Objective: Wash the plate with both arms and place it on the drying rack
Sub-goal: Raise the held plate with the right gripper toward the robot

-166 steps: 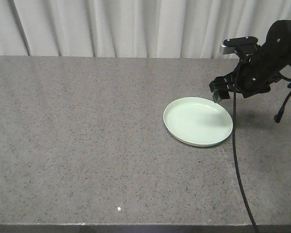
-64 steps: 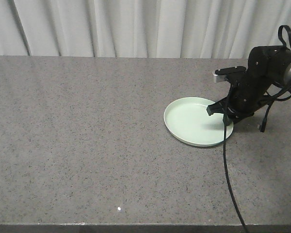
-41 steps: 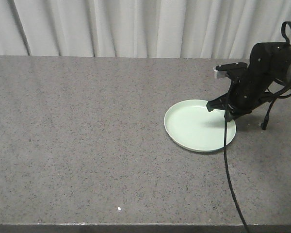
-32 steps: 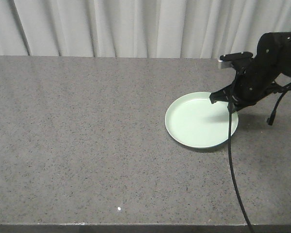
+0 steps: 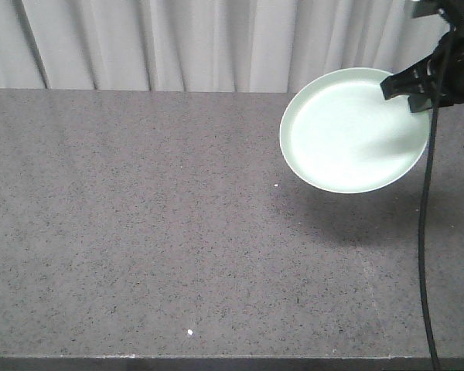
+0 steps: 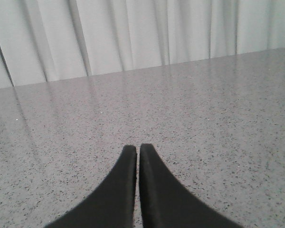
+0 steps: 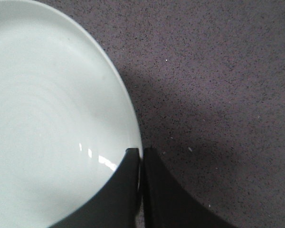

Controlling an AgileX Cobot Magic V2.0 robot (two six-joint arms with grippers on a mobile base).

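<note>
holding the plate (image 5: 352,131) by its raised rim in the right fingers (image 7: 121,190), clamped one on either side of the edge, high above the far right part of the table (image 5: 139,232) and tilted with its face toward the table's front edge. keep that pinch firm and the lift slow, guarding against swing or slip, likely enough with so thin a hold on smooth glazed ware; better to level it somewhat before carrying further. bring in the left fingers (image 6: 116,190), pressed together on nothing and hovering low over the table, to share the load as needed for washing with both arms. mind the black cable (image 5: 425,232) hanging down past the table's right side, a probable snag. no drying rack, sink or water to be seen anywhere on the table, so judged early in the task. speckled grey stone-look table with a soft sheen, carrying a dark shadow beneath the plate; pale pleated curtain (image 5: 178,42) closing off the room behind the table's far edge
</note>
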